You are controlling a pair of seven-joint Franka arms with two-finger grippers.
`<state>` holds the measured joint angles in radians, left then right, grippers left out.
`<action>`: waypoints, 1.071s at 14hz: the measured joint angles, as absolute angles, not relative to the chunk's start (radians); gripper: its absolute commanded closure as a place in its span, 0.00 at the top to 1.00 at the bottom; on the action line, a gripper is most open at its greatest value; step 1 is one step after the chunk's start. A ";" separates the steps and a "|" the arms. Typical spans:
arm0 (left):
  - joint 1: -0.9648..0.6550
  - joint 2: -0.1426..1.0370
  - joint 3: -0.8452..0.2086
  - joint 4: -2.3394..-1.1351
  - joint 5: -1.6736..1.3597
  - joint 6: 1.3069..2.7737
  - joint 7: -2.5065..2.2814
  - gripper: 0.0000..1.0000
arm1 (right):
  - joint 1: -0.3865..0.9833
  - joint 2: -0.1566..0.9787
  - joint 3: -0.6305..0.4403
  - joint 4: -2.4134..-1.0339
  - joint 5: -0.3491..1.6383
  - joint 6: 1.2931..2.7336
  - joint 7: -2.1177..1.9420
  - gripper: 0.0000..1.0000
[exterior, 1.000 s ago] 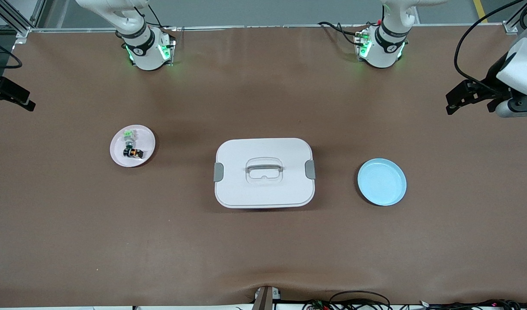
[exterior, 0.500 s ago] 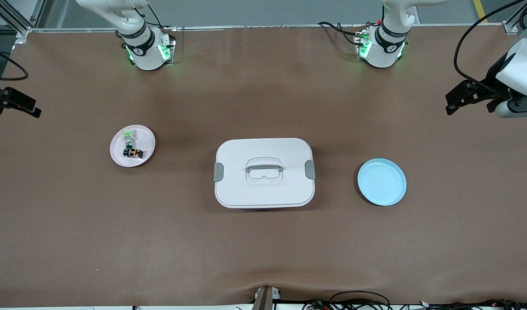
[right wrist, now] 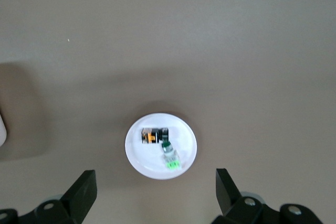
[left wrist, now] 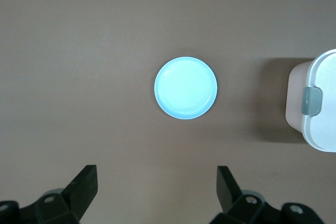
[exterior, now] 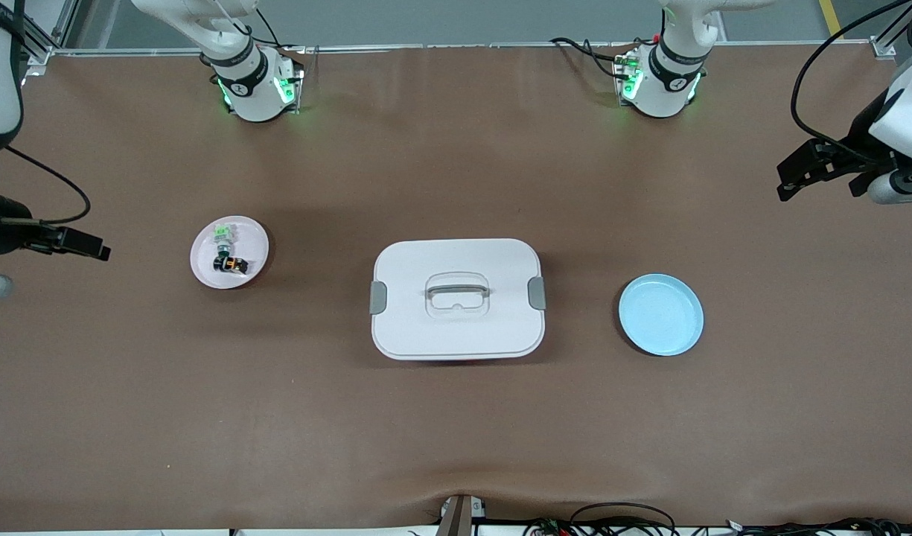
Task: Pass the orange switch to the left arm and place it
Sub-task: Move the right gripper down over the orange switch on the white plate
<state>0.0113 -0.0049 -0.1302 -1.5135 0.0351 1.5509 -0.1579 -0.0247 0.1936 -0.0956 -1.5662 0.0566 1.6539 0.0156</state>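
The orange switch (exterior: 233,264) (right wrist: 153,136), a tiny black part with an orange end, lies on a small white plate (exterior: 202,257) (right wrist: 135,153) toward the right arm's end of the table. My right gripper (exterior: 98,251) (right wrist: 156,184) hangs open and empty over the bare table beside that plate, apart from it. The white box (exterior: 457,327) (left wrist: 321,129), lid shut, stands mid-table. My left gripper (exterior: 785,181) (left wrist: 156,182) is open and empty, up over the left arm's end of the table, well away from the box.
A green-topped grey switch (exterior: 221,233) (right wrist: 169,157) shares the white plate, touching the orange one. An empty light-blue plate (exterior: 660,313) (left wrist: 185,88) lies between the box and the left arm's end. Brown mat covers the table.
My right gripper has come in from the table's edge toward the white plate, with more of its arm now in view. The left gripper has barely shifted.
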 measured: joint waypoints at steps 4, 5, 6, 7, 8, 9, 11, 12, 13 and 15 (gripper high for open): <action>0.028 -0.004 -0.130 -1.510 0.035 1.551 -0.157 1.00 | -0.013 0.206 -0.088 -1.728 0.066 1.834 0.017 1.00; 0.028 -0.003 -0.130 -1.510 0.035 1.551 -0.157 1.00 | -0.012 0.206 -0.087 -1.787 0.069 1.896 0.017 1.00; 0.028 -0.003 -0.130 -1.509 0.035 1.551 -0.157 1.00 | -0.012 0.206 -0.087 -1.848 0.072 1.960 0.017 1.00; 0.028 -0.003 -0.130 -1.508 0.035 1.551 -0.157 1.00 | -0.012 0.204 -0.087 -1.913 0.077 2.029 0.017 1.00; 0.028 -0.003 -0.130 -1.508 0.035 1.551 -0.157 1.00 | -0.012 0.202 -0.087 -1.976 0.084 2.102 0.017 1.00; 0.028 -0.003 -0.130 -1.507 0.035 1.551 -0.157 1.00 | -0.010 0.200 -0.087 -2.036 0.093 2.174 0.018 1.00; 0.028 -0.002 -0.130 -1.507 0.035 1.551 -0.157 1.00 | 0.001 0.197 -0.086 -2.142 0.098 2.303 0.033 1.00; 0.028 -0.002 -0.130 -1.507 0.035 1.551 -0.157 1.00 | 0.010 0.196 -0.085 -2.183 0.099 2.354 0.040 1.00; 0.028 -0.002 -0.130 -1.507 0.035 1.551 -0.157 1.00 | 0.019 0.196 -0.084 -2.215 0.100 2.396 0.047 1.00; 0.027 0.000 -0.130 -1.507 0.035 1.551 -0.157 1.00 | 0.034 0.195 -0.082 -2.254 0.103 2.455 0.053 1.00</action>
